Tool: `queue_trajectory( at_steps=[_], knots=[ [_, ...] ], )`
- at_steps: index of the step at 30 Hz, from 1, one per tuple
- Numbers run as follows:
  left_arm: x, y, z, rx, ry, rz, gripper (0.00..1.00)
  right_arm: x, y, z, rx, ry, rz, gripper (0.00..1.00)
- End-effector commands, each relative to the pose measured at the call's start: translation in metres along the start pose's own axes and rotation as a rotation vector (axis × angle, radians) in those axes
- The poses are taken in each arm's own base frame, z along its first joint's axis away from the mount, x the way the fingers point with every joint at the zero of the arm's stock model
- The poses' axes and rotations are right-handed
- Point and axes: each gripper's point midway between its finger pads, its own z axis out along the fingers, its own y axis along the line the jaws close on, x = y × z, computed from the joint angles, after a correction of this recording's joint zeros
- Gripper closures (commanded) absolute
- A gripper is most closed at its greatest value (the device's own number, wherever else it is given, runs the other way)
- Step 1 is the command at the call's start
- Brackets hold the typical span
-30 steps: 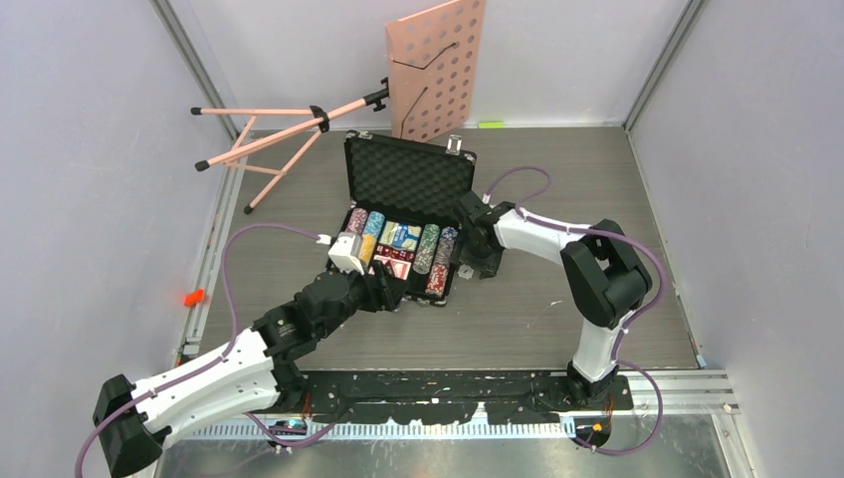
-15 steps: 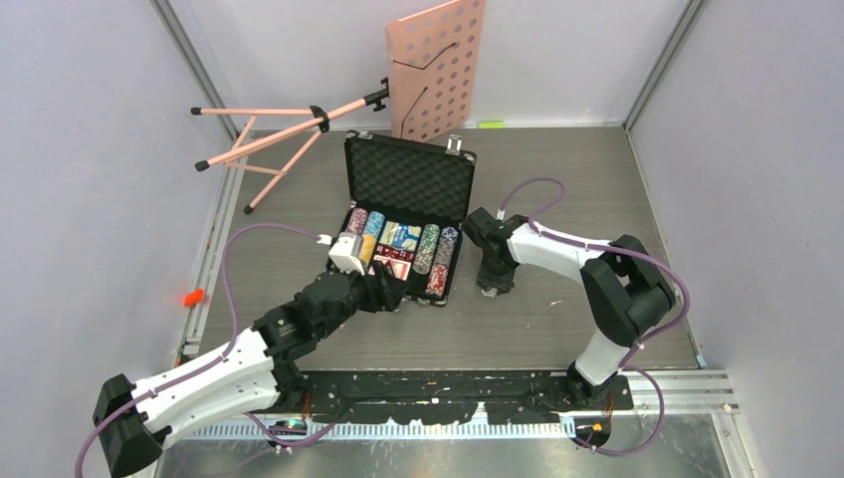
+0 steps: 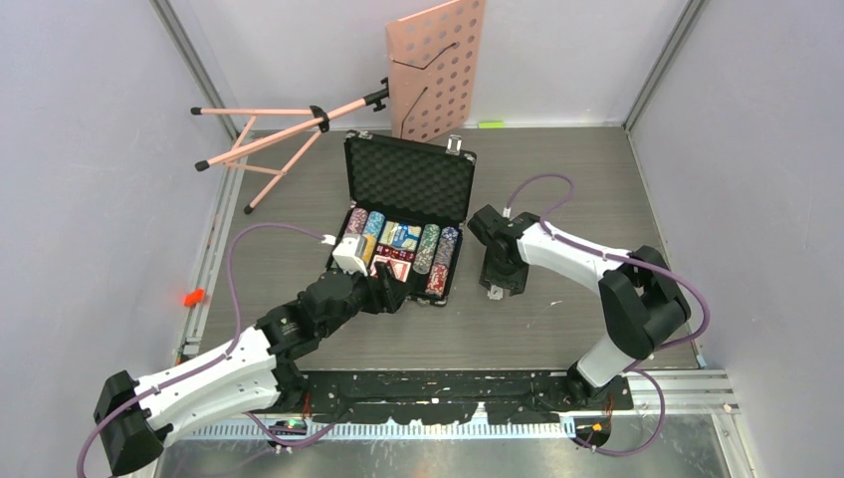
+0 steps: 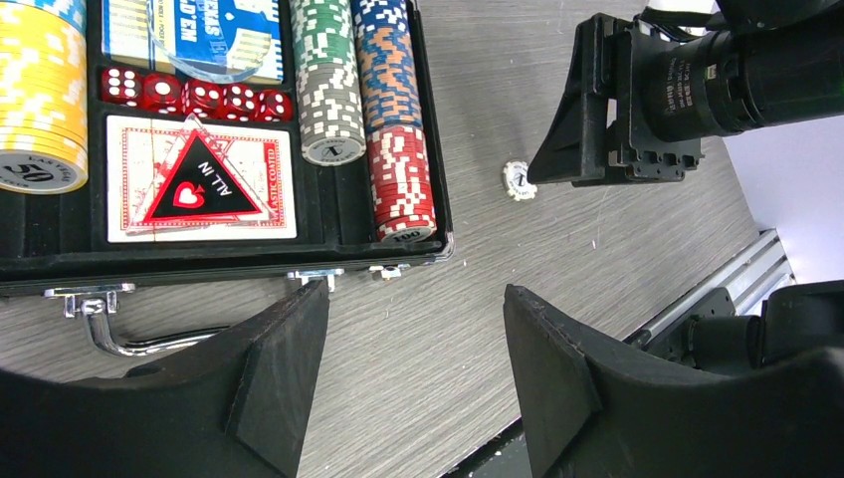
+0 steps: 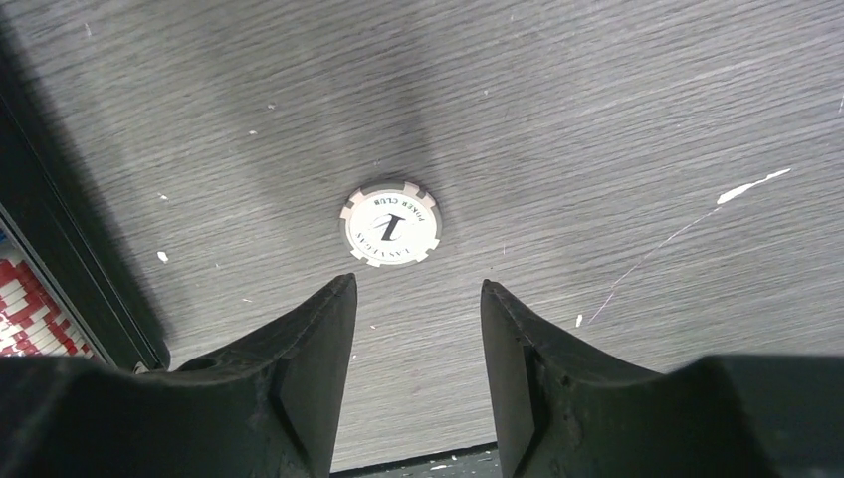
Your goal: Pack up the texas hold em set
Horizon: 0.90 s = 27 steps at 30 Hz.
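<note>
Chip point(image 5: 390, 223) loose beside case point(image 4: 229, 261) edge | right tool point(image 5: 416, 287) apart, just by it | left tool point(image 4: 416, 297) apart

You have bare table point(image 3: 557, 199) all round the white chip point(image 5: 390, 225) lying right of the case point(image 3: 408, 179); only the case's side wall stands near.
</note>
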Motion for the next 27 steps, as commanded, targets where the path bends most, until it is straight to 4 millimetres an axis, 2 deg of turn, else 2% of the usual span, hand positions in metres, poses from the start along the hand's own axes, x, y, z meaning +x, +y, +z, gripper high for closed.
queue_trajectory(
  at_steps=[1, 9, 17, 21, 27],
  knots=[
    [-0.010, -0.008, 0.001, 0.026, -0.027, -0.007, 0.33, -0.006, 0.006, -0.006, -0.030, -0.026, -0.009, 0.42],
    [-0.009, -0.011, 0.002, 0.034, -0.012, -0.003, 0.33, -0.003, 0.015, 0.011, -0.047, -0.012, -0.014, 0.37],
    [-0.007, -0.009, 0.002, 0.031, -0.010, 0.000, 0.33, 0.000, 0.012, 0.027, -0.008, -0.001, -0.030, 0.35],
    [-0.007, -0.008, 0.001, 0.028, -0.010, 0.003, 0.33, 0.004, 0.013, 0.037, -0.005, 0.017, -0.034, 0.39],
    [-0.006, -0.006, 0.000, 0.025, -0.009, 0.007, 0.33, 0.014, 0.015, 0.048, -0.032, 0.053, -0.014, 0.56]
  ],
)
